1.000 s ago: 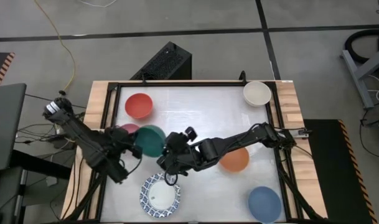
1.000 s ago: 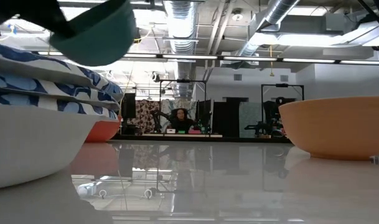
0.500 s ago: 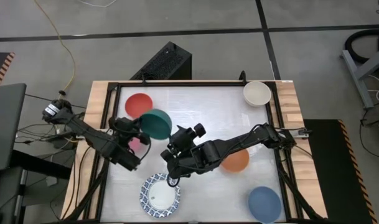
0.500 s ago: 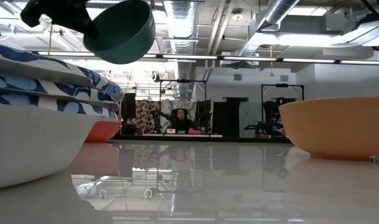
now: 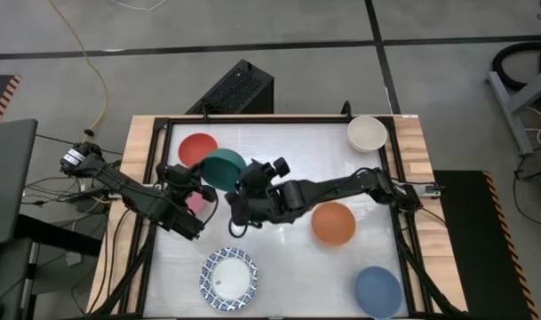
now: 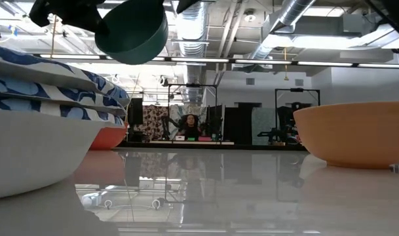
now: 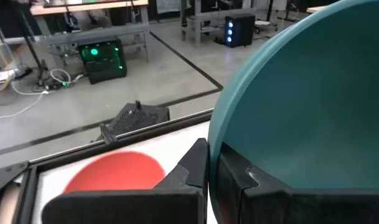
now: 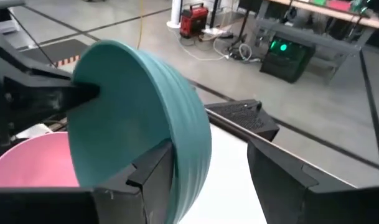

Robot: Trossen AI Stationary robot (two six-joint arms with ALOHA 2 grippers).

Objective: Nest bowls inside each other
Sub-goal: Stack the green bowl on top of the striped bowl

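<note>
We see the left gripper (image 5: 199,180) clamped on the rim of the round dark-green plastic bowl (image 5: 222,169), lifted just beside the round red bowl (image 5: 197,149). The right gripper (image 5: 238,197) reaches toward the green bowl, fingers apart.

No legible text or labels anywhere.

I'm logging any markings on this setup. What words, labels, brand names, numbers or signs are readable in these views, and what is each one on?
None can be read.
Green bowl, red bowl, orange bowl, blue bowl, cream bowl: plain, no text.
Patterned plate: blue decoration only, no lettering.
Background equipment with green lights: any labels too small to read.
</note>
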